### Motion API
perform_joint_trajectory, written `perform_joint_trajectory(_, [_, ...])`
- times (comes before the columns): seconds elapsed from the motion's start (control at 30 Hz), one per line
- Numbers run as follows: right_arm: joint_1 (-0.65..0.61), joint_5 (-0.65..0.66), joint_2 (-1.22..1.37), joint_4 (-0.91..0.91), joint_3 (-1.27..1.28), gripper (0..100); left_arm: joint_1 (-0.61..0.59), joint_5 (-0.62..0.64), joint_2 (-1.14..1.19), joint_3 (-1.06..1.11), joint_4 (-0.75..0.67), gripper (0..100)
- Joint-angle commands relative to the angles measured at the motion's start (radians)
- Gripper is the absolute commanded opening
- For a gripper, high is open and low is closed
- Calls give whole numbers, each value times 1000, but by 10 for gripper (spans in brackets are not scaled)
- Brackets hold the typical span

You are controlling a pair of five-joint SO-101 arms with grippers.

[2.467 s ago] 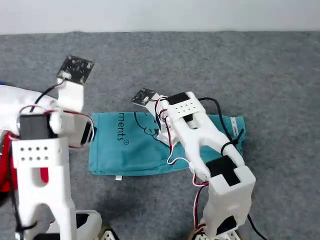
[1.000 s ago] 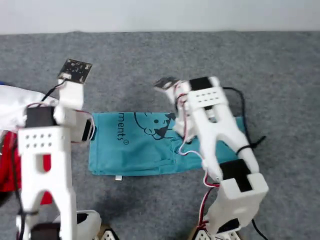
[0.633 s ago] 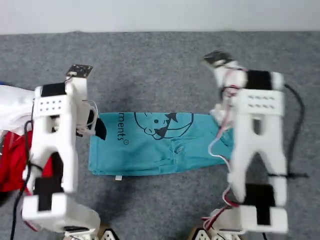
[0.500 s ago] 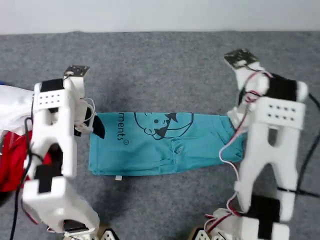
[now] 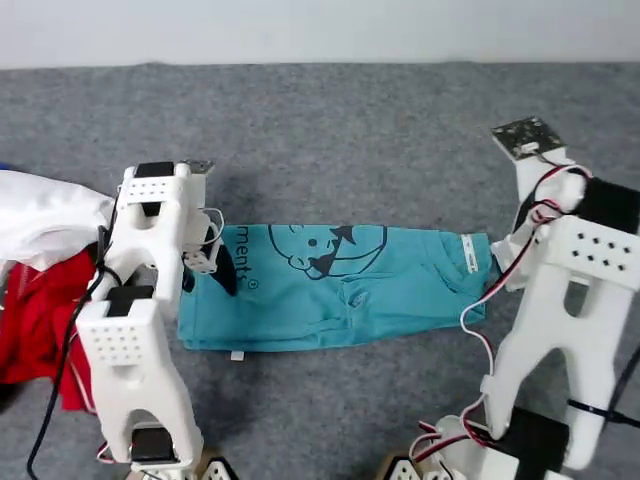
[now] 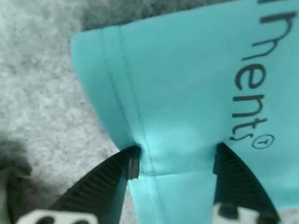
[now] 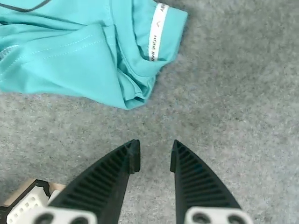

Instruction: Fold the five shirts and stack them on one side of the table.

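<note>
**A:** What do the pincers do?

**B:** The left gripper (image 6: 175, 158) is spread wide at the hem end of the teal shirt (image 5: 330, 285), with cloth between its fingers but not pinched. The right gripper (image 7: 154, 156) holds nothing; its jaws are a little apart over the bare table (image 5: 350, 130), just beside the collar end.

**A:** What may go wrong?

**B:** I think the left one may catch only the top layer, and then the fold opens. Lifting one end alone may twist the strip.

**A:** And the shirt?

**B:** It lies mid-table, folded to a long strip, print upward, wrinkled near the collar.
</note>
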Motion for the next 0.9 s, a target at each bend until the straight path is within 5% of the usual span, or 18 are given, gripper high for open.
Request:
perform_joint_trajectory(0.0, [44,9,-53,39,-11,122,6,23,60,-67,23,250])
perform_joint_trajectory(0.27, [96,11,-53,31,-12,122,64,-77,155,-110,57,4])
perform_joint_trajectory(0.87, [197,71,-53,31,-14,122,-75,-157,-133,-113,124,5])
